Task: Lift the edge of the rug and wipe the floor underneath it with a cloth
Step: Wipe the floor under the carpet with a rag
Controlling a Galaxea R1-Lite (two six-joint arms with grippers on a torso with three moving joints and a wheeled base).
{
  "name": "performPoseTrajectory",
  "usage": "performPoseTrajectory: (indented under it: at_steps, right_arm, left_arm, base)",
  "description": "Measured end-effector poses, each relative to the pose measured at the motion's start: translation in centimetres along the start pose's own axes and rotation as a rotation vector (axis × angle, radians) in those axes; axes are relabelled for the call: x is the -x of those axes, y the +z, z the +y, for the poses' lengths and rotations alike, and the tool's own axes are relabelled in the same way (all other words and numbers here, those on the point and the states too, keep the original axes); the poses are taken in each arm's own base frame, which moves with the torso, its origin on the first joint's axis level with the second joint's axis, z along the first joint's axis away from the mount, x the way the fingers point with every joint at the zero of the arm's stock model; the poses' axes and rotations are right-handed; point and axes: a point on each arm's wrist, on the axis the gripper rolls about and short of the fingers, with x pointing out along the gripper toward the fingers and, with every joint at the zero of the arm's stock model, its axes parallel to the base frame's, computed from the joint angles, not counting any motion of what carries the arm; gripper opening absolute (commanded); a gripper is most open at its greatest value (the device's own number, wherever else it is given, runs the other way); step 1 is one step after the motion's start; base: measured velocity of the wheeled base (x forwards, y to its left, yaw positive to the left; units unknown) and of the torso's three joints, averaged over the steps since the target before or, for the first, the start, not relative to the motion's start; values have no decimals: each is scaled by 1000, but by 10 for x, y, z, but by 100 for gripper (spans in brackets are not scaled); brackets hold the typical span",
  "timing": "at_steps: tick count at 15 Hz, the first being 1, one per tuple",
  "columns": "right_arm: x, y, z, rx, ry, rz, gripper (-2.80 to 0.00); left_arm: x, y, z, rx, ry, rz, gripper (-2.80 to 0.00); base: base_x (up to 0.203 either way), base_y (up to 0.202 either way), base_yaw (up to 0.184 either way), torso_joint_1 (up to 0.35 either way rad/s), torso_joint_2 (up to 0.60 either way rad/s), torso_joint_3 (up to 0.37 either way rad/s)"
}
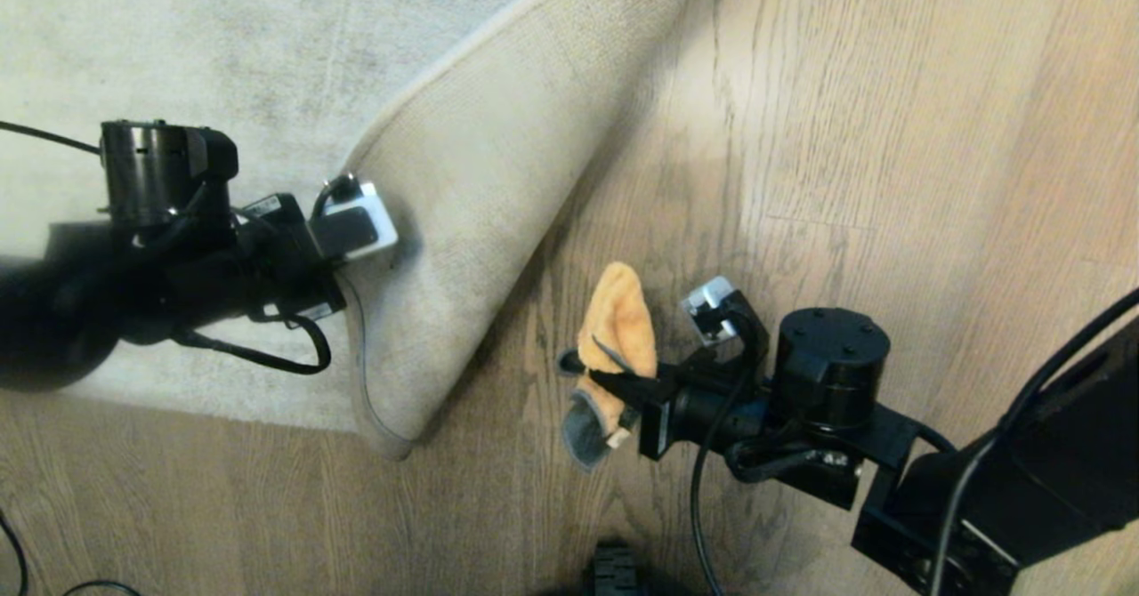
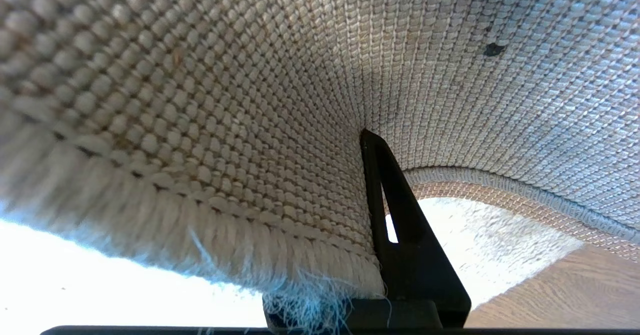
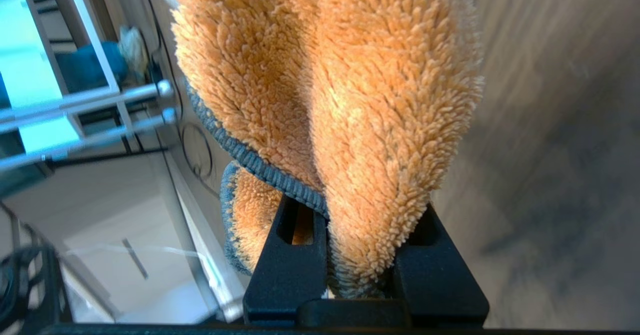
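Tan woven backing shows where the rug edge (image 1: pixel 463 249) is pinched up by the left gripper (image 1: pixel 360 222), while the cloth (image 1: pixel 614 329), clamped in the right gripper (image 1: pixel 614 382), is judged to need lowering onto the floor (image 1: pixel 890 133) left of it, under the flap.

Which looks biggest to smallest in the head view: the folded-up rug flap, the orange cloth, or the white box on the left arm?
1. The rug edge, its folded-back tan backing, by far.
2. The cloth.
3. The white box, clearly smaller than the cloth.
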Motion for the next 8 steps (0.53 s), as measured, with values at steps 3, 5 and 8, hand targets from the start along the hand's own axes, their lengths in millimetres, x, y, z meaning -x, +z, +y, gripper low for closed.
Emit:
performPoseTrajectory:
  at_steps: [3,5,8]
  right_arm:
    - [-22,3,11,-39,-9,-44,-280]
    - [-30,-7,22,-63,-17,-29,-280]
    - [-27,-31,39,-69,5,49,-280]
  left_arm:
    - [0,-4,2,6,6,13,-280]
    - [-1,-6,3,10,8,19,-280]
    - [-1,-8,3,11,8,25,-280]
  base:
    - [0,0,0,0,0,0]
    - [0,0,0,0,0,0]
    - [0,0,0,0,0,0]
